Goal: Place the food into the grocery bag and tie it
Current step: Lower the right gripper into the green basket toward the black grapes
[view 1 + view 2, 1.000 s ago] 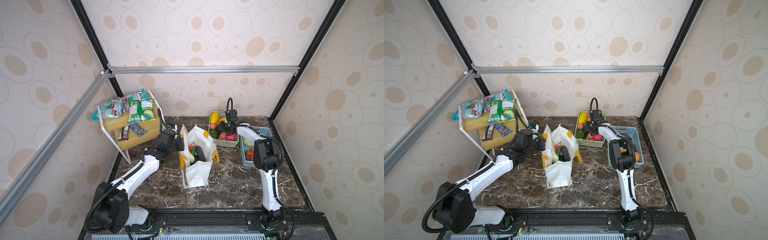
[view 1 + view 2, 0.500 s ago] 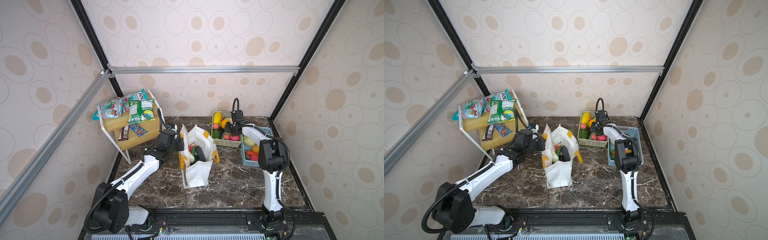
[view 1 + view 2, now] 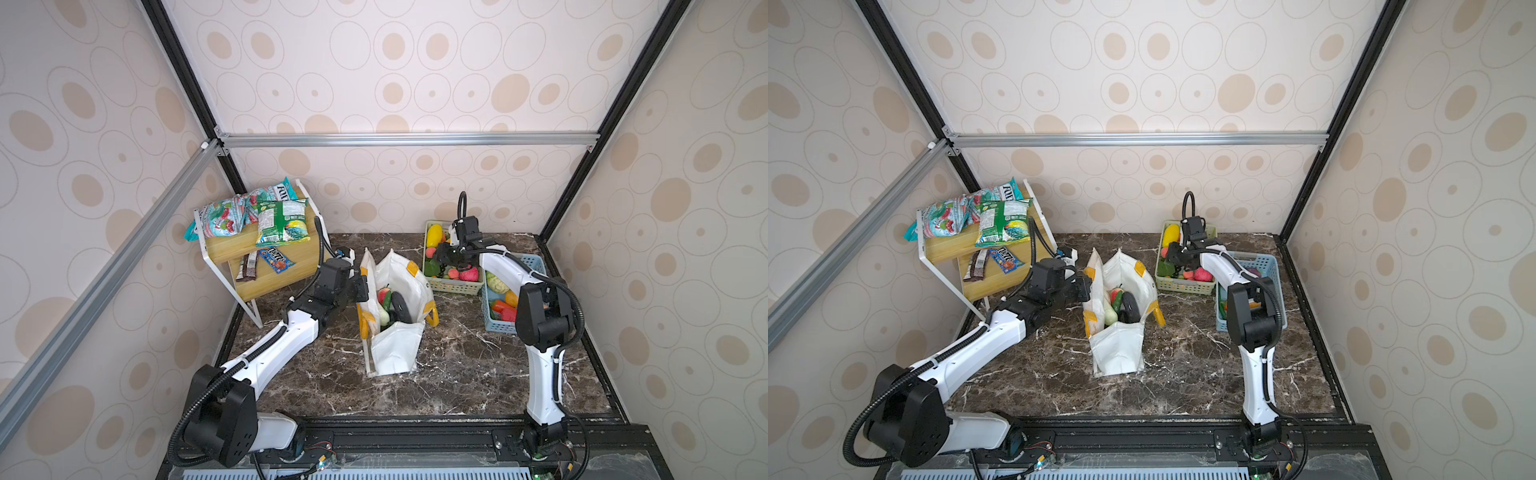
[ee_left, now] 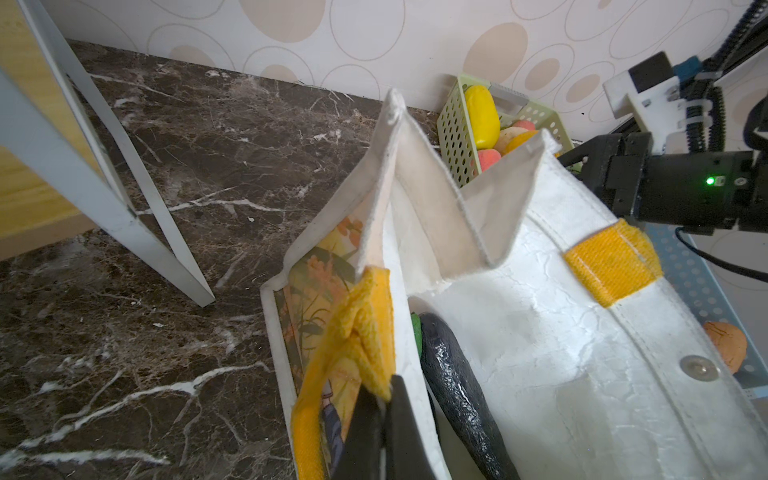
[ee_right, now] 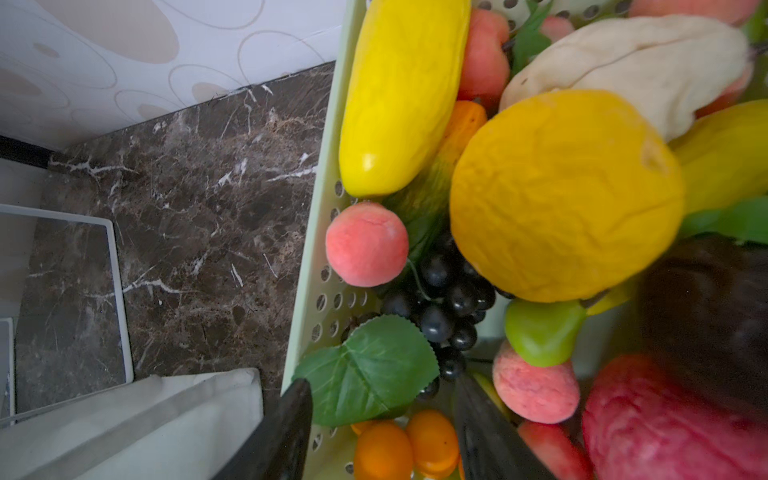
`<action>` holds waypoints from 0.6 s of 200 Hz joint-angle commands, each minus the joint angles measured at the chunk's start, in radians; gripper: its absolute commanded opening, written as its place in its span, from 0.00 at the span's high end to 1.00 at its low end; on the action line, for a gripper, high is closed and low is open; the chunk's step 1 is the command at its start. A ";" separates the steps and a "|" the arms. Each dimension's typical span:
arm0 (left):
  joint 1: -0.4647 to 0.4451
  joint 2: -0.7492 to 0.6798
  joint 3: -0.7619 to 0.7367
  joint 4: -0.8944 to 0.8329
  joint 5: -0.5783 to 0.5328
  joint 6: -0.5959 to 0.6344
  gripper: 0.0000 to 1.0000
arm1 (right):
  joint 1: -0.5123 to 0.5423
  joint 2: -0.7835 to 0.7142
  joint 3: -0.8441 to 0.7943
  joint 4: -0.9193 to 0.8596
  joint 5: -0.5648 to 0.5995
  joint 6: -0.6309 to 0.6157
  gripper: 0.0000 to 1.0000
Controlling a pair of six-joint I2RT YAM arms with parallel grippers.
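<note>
Right pincer (image 5: 380,388) has spread open over the green basket (image 3: 455,286), right of centre in both top views; left pincer (image 4: 384,388) stays clamped on the grocery bag (image 3: 395,347) handle (image 4: 353,328).

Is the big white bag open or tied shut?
Open. The bag gapes at the top, with an eggplant and cucumber showing inside; the left gripper pinches one yellow handle.

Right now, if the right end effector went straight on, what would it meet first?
The right end effector would probably meet the green leaf by the dark grapes in the green basket; depth unclear.
</note>
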 commanded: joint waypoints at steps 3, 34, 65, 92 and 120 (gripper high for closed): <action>0.009 -0.011 0.009 -0.006 0.003 0.000 1.00 | 0.016 0.054 0.028 -0.045 0.006 0.029 0.39; 0.010 -0.021 0.000 -0.004 0.003 -0.004 1.00 | 0.020 0.112 0.064 -0.069 0.029 0.045 0.36; 0.009 -0.027 -0.008 -0.008 -0.001 0.001 1.00 | 0.022 0.168 0.103 -0.099 0.068 0.049 0.32; 0.009 -0.030 -0.008 -0.005 0.000 0.001 1.00 | 0.025 0.224 0.135 -0.117 0.069 0.053 0.29; 0.011 -0.032 -0.008 -0.006 0.000 0.002 1.00 | 0.028 0.258 0.160 -0.150 0.073 0.054 0.20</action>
